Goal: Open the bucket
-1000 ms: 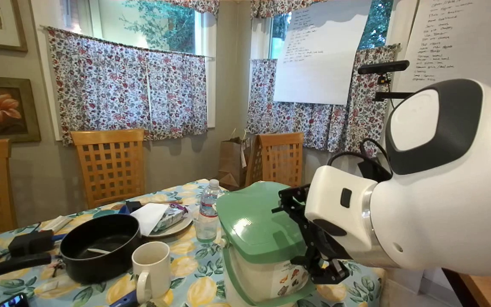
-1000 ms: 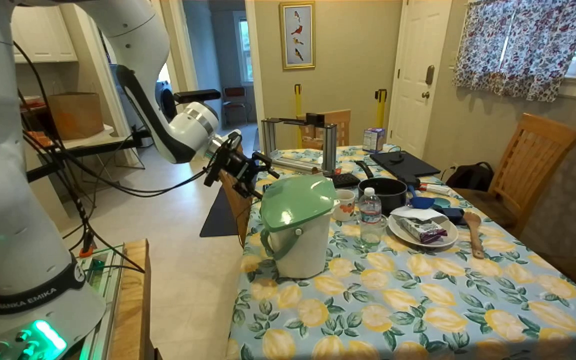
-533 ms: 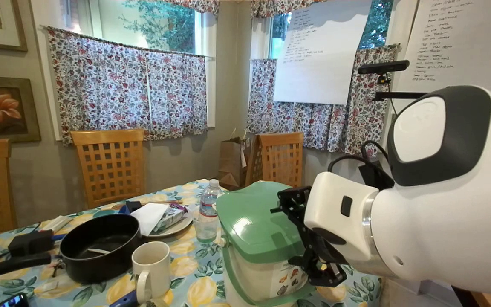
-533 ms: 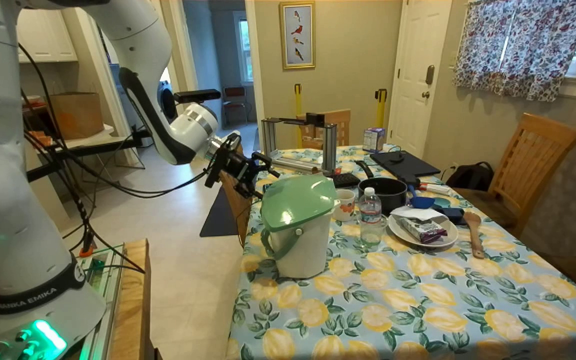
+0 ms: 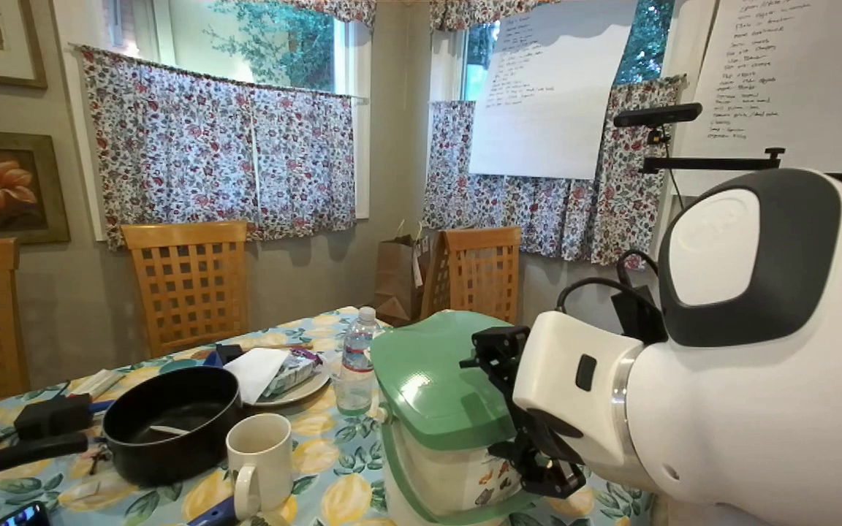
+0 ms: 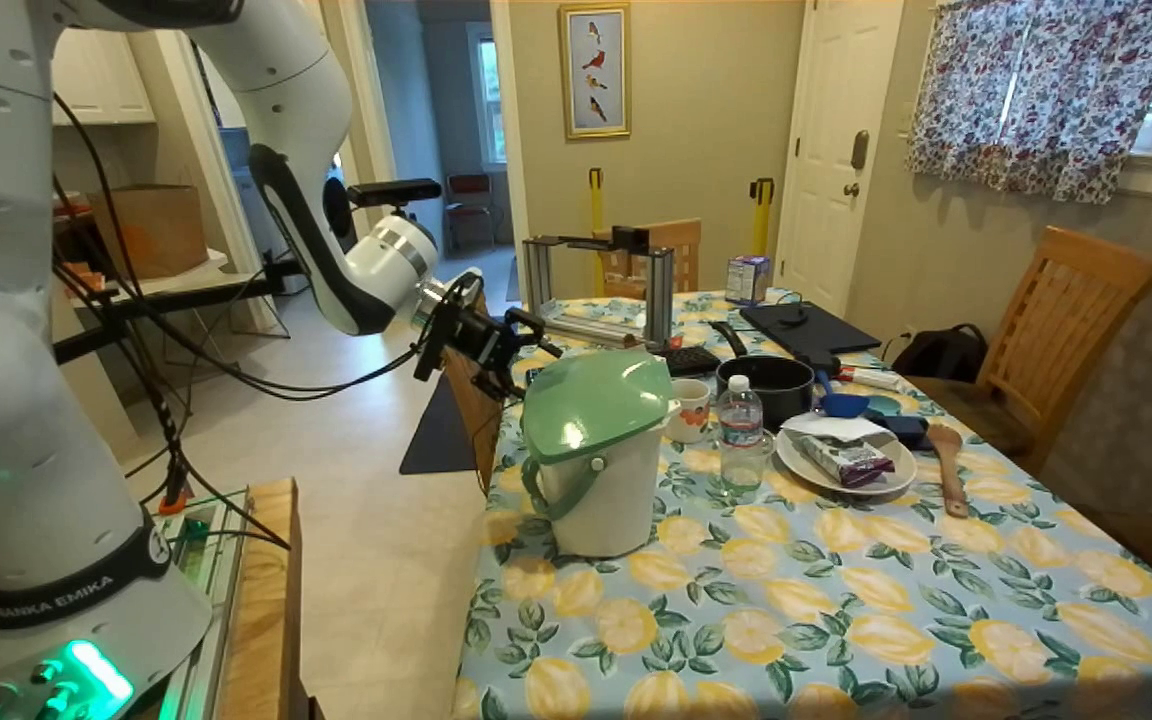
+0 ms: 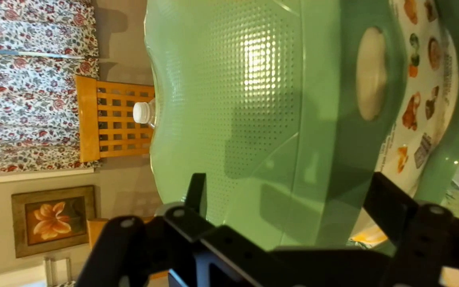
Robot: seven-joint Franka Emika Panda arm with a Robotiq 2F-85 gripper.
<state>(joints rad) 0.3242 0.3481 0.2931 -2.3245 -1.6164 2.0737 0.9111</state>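
Note:
The bucket [image 6: 616, 505] stands upright on the table, with a cream-white body and green trim; its body also shows in an exterior view [image 5: 439, 475]. Its green lid [image 6: 596, 400] is shut in both exterior views. In the wrist view the lid [image 7: 229, 79] fills the middle, with an oval opening [image 7: 371, 73] in its front lip. My gripper [image 7: 287, 181] is open and empty at the lid's front edge, one finger over the lid's top, the other by the front below the lip. The gripper also shows in both exterior views [image 5: 479, 406] [image 6: 539, 373]. Contact with the lid cannot be told.
A water bottle [image 6: 739, 440] stands close beside the bucket. A white mug [image 5: 260, 460], a black pan [image 5: 172, 431] and a plate [image 6: 896, 475] with a packet are nearby on the table. A metal frame [image 6: 658, 300] stands behind the bucket.
The arm's upper part has sunk lower, and my gripper has shifted slightly down and toward the bucket. The bucket and its lid have not moved.

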